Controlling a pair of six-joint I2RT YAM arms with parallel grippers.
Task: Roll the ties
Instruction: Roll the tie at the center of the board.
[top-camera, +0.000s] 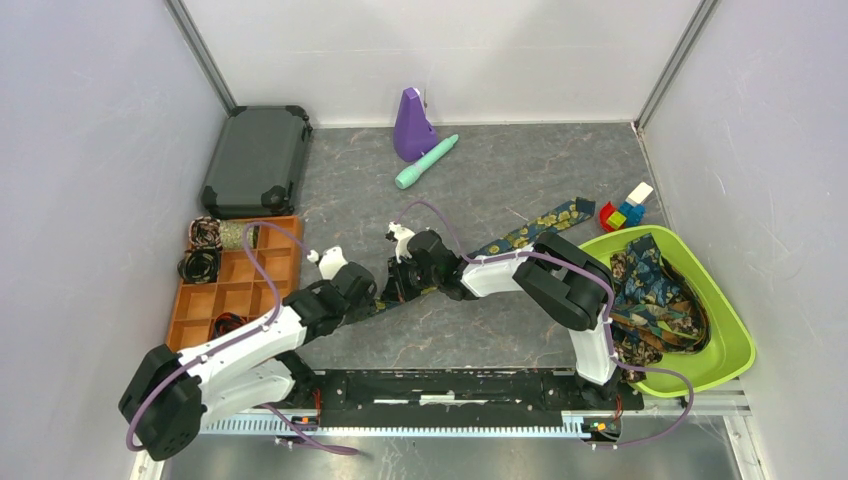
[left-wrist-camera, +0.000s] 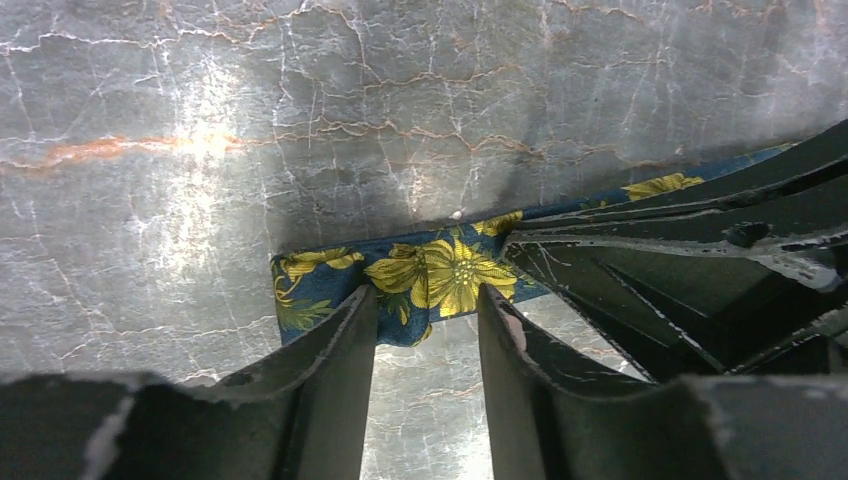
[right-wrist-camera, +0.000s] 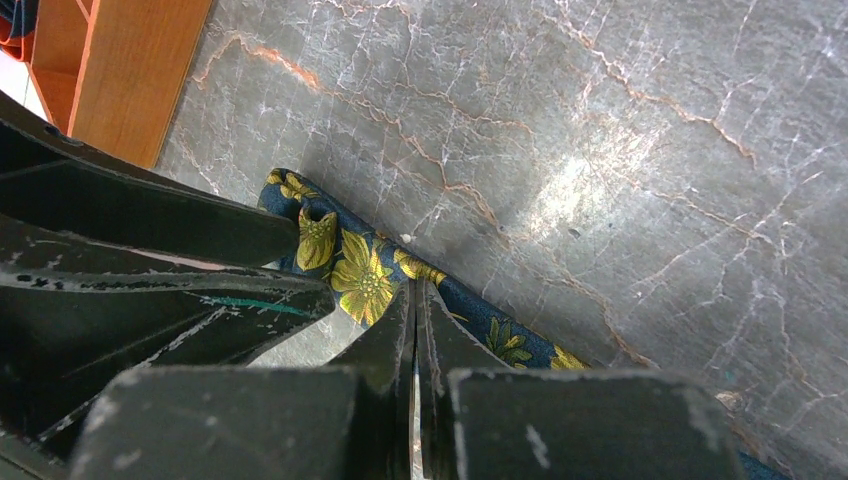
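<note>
Navy cloth with yellow flowers, the tie (top-camera: 520, 238) slants across the grey table (top-camera: 500, 330) away from the orange tray (top-camera: 278, 268). Its end nearest the tray lies folded over on itself just beyond the tips of the left gripper (left-wrist-camera: 428, 300), whose fingers (left-wrist-camera: 335, 350) stand spread. Farther from the tray, the right gripper (right-wrist-camera: 415, 290) has its fingers pressed together, tips down on the tie; whether cloth is caught between them I cannot tell.
</note>
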